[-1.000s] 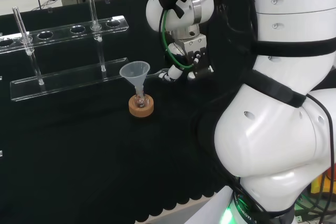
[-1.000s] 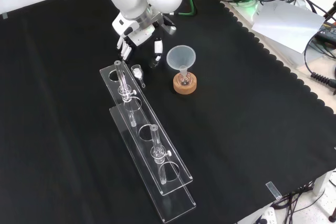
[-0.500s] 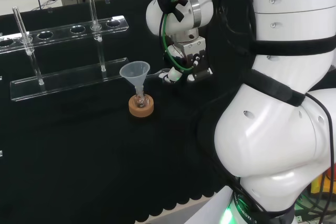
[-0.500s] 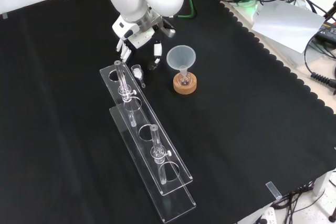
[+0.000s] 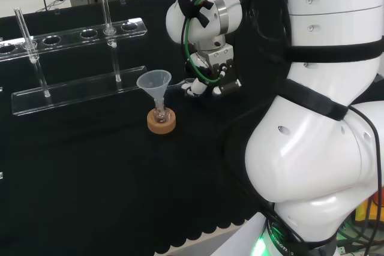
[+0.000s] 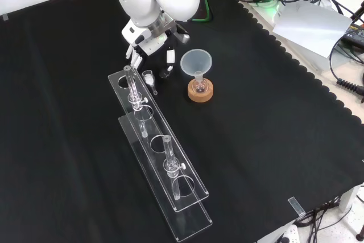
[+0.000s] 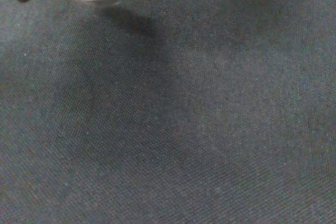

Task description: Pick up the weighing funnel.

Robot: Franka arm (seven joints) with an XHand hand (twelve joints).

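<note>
Logged weighing funnel (image 6: 149, 79) lying flat on the black cloth (image 6: 267, 140), just off the fingertips of the hand (image 6: 149, 42) and in line with the gap between fingers (image 6: 133, 55) and thumb (image 6: 169, 56). Made out no contact between hand and piece in the front view.

Judged task at the reach stage: approach close to done, closing round the piece and lifting not yet done.

Noted hand spread, fingers fairly straight and pointing down at the cloth, thumb set apart from them, nothing held or pinched. Saw bare cloth weave past the palm in the wrist view; took that to mean palm short of the piece.

Placed funnel (image 6: 196, 61), stem in a small flask on a cork ring (image 6: 200, 94), near the thumb side of the hand, untouched. Placed clear tube rack (image 6: 162, 157) beyond the fingertips, its near end just beside the weighing funnel. Expect little room on that side for the fingers.
</note>
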